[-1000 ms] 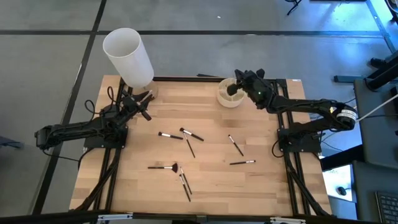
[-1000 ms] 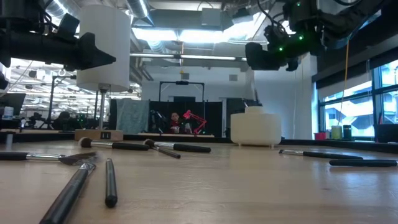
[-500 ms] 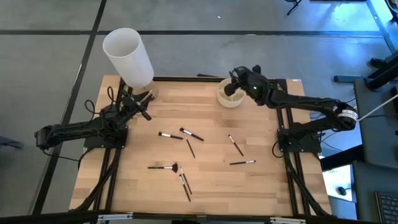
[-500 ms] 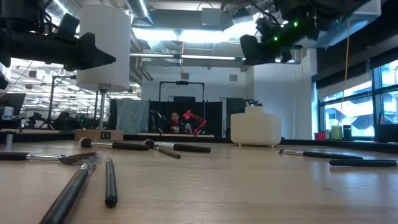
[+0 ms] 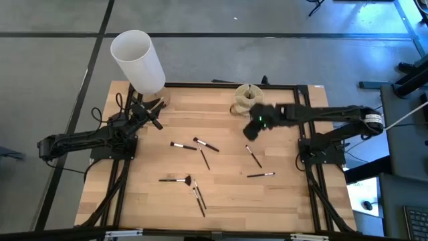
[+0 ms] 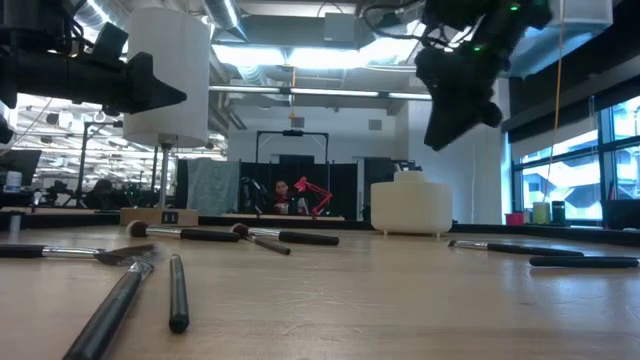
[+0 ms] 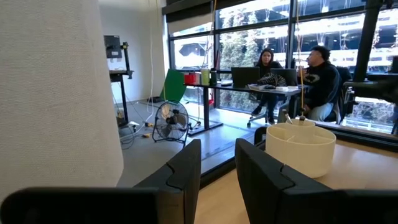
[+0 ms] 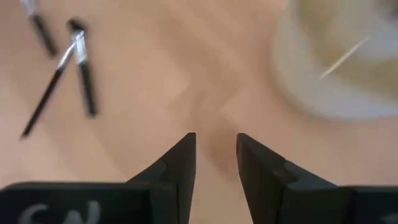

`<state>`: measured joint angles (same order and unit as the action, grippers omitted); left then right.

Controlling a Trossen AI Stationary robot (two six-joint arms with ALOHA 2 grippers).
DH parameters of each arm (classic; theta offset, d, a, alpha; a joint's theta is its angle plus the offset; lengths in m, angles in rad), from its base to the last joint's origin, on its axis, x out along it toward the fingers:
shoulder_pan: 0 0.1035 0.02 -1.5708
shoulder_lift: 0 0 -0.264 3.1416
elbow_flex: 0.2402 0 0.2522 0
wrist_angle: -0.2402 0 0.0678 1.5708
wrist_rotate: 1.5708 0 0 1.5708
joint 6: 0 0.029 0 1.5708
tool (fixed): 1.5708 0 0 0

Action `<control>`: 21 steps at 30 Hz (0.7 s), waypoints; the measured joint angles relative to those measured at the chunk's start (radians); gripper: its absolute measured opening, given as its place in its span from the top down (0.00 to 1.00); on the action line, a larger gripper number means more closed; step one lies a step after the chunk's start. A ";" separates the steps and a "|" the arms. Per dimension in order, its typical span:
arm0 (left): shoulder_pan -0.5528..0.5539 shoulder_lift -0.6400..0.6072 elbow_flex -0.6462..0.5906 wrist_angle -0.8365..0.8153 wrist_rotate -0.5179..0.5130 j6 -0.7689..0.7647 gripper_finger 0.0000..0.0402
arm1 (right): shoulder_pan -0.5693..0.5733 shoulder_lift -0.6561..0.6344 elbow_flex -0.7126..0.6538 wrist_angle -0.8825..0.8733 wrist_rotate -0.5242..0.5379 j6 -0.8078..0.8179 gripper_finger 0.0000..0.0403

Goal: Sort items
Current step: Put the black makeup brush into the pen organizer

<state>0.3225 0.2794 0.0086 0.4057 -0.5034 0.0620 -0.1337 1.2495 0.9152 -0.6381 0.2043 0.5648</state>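
Several thin brushes and sticks lie flat on the wooden table: a pair (image 5: 194, 144) at the middle, one (image 5: 253, 156) and another (image 5: 261, 175) toward the right, more (image 5: 175, 179) toward the near edge. My right gripper (image 5: 249, 133) hangs open above the table between the beige cup (image 5: 246, 99) and the nearest brush, tipped downward, with nothing between its fingers (image 8: 214, 140). A thin stick (image 8: 342, 59) stands in the cup. My left gripper (image 5: 155, 115) waits open and level beside the tall white cylinder (image 5: 137, 60), with nothing in it (image 7: 216, 146).
The white cylinder stands at the table's far left corner, the compartmented cup (image 7: 300, 148) at the far edge right of the middle. A black frame (image 5: 304, 134) runs around the table. Bare wood lies between the brushes. People sit at desks (image 7: 292, 71) beyond the table.
My right gripper has left its place above the cup and swung toward the table's near edge and middle, tipping from nearly level to pointing steeply down at the table. The brushes on the table have not moved.
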 joint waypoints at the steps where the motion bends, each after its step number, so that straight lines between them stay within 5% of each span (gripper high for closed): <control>1: 0.000 0.000 0.000 0.000 0.000 0.000 0.76 | 0.028 0.000 -0.017 -0.001 0.012 0.030 0.72; 9: 0.000 0.000 0.000 0.005 -0.003 0.002 0.76 | 0.114 0.020 -0.164 0.172 0.091 0.171 0.72; 21: 0.000 0.000 0.000 0.043 -0.039 0.037 0.76 | 0.158 0.196 -0.233 0.314 0.029 0.208 0.72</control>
<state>0.3229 0.2794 0.0086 0.4488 -0.5423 0.0994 0.0240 1.4455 0.6827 -0.3238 0.2329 0.7732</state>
